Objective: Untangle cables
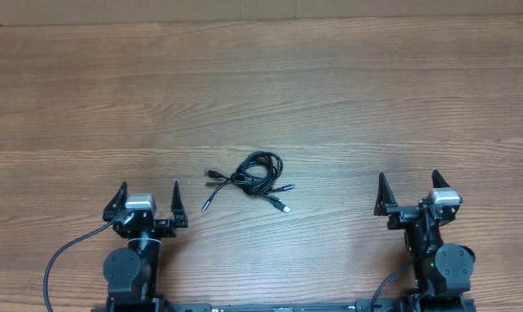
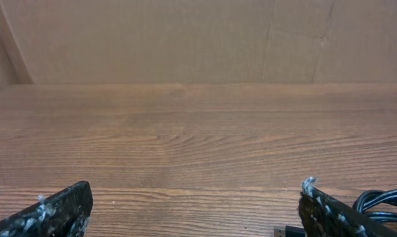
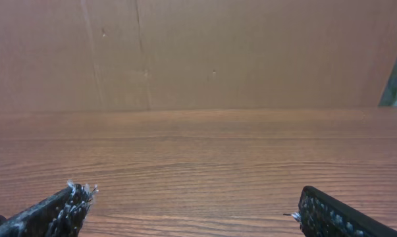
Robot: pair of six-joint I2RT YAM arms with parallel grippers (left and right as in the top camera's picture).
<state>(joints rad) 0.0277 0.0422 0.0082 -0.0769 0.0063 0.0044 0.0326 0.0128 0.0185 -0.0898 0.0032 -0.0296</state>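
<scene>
Left gripper (image 1: 149,185) and right gripper (image 1: 408,176) both gaping empty; pinching several cables (image 1: 254,178) together would likely cinch them tighter.

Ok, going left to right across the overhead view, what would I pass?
Left arm's open black fingers → small tangle of thin black cables with silver-tipped plugs → right arm's open black fingers.

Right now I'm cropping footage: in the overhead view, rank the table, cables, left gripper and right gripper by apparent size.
1. table, by far the largest.
2. cables, left gripper, right gripper: their spreads look alike, so unranked.
</scene>
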